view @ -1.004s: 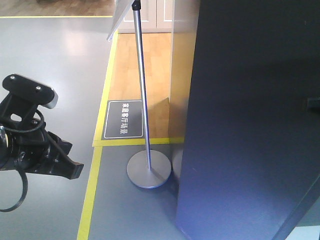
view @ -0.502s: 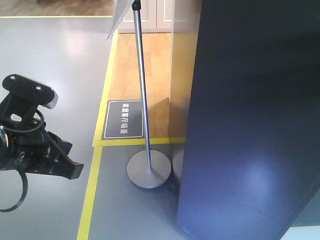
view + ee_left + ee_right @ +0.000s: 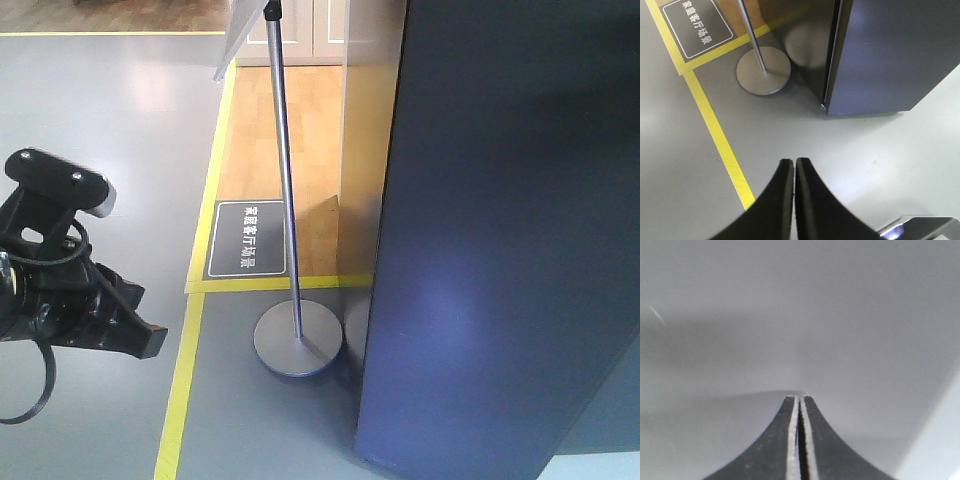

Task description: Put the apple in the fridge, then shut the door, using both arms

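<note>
The fridge (image 3: 805, 45) stands dark beyond the floor, its glossy side (image 3: 362, 150) mirroring the wood floor. The door (image 3: 500, 250) is a smooth dark grey slab filling the right of the front view, and in the left wrist view the door (image 3: 890, 50) lies close against the fridge with a thin seam between them. My left gripper (image 3: 794, 161) is shut and empty above the grey floor; its arm (image 3: 70, 290) hangs at the left, well away from the door. My right gripper (image 3: 800, 397) is shut, its tips against a plain grey surface. The apple is hidden.
A silver sign pole (image 3: 284, 170) on a round base (image 3: 298, 338) stands just left of the fridge. Yellow floor tape (image 3: 182, 385) runs past a dark floor sign (image 3: 248, 240), with wood flooring (image 3: 300, 130) behind.
The door has swung a little further towards the fridge; its left edge has shifted right in the front view. The left arm has not moved.
</note>
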Tool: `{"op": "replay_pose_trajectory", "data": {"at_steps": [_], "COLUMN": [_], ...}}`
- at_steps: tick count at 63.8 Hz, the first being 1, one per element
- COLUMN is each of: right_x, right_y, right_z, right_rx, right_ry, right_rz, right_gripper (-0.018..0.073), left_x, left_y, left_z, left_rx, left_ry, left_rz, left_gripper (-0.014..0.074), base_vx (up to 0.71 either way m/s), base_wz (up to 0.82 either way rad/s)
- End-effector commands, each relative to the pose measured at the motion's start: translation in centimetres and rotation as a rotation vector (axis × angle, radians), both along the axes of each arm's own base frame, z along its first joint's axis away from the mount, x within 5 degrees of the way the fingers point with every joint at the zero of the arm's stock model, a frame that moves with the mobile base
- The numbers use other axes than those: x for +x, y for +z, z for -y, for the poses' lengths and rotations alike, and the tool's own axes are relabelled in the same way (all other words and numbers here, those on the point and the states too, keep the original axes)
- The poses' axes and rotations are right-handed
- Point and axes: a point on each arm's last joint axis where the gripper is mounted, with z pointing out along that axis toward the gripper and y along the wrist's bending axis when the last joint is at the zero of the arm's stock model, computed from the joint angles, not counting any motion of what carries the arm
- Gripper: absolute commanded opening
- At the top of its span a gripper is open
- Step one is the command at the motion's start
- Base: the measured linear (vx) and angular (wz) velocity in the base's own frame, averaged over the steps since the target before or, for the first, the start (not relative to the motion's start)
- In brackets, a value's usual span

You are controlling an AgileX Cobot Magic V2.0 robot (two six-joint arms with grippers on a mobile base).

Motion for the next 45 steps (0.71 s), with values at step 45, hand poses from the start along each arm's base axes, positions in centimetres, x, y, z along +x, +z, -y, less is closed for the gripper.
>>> {"op": "replay_pose_trajectory", "data": {"at_steps": [45], "right_x": [10.8], "right_y": [1.3], "right_z": [1.6], "right_rx": [-0.037], "right_ry": [0.056], "right_rz": [0.208], "right_gripper": [-0.0006], "left_x": [0.0], "left_y": [1.4], "left_z": [0.0], "left_rx": [-0.047], "left_ry": [0.004], "left_rz": [0.072], "left_gripper": [-0.0006], "base_vx": [0.00], "base_wz": [0.00]}}
